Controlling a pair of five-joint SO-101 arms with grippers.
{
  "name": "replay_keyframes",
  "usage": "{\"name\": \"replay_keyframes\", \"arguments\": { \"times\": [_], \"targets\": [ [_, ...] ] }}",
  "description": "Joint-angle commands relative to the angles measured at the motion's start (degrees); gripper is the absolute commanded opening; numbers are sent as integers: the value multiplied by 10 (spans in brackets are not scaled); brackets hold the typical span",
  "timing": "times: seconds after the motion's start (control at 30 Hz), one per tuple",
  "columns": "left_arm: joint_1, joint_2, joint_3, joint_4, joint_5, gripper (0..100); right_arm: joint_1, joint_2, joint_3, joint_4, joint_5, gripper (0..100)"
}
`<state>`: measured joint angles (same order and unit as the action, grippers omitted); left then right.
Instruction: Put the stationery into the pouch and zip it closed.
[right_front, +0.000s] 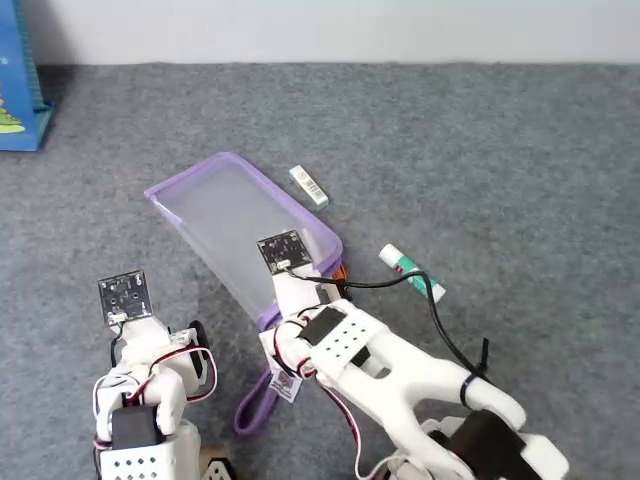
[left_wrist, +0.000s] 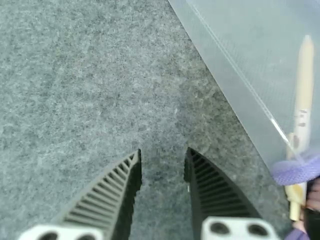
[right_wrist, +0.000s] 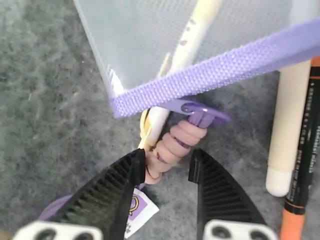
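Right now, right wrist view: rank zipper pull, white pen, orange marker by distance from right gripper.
1. zipper pull: just ahead of the right gripper, at the pouch edge.
2. white pen: on the mat outside the pouch.
3. orange marker: beside the white pen, on its far side.

surface: grey felt mat (right_front: 520, 140) | back: pale wall (right_front: 350, 30) | left edge — blue box (right_front: 20, 80)

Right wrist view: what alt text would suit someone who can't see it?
An open black end effector faces the corner of a clear, purple-edged pouch, its zipper pull and a pink coiled cord. A cream pen pokes from the pouch; a cream marker and an orange marker lie beside it.
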<state>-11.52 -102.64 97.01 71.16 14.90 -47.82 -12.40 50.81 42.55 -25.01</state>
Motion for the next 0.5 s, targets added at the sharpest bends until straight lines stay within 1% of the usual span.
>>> {"name": "replay_keyframes", "arguments": {
  "times": [0.0, 0.13, 0.3, 0.47],
  "targets": [
    [-1, -1, -7, 3, 3, 145, 1, 13, -22, 0, -3, 144],
    [-1, -1, -7, 3, 3, 145, 18, 16, -34, -4, -4, 144],
    [-1, -1, -7, 3, 3, 145, 69, 20, -51, 0, -2, 144],
    [-1, -1, -7, 3, 3, 145, 81, 21, -43, 9, -1, 144]
  ]
}}
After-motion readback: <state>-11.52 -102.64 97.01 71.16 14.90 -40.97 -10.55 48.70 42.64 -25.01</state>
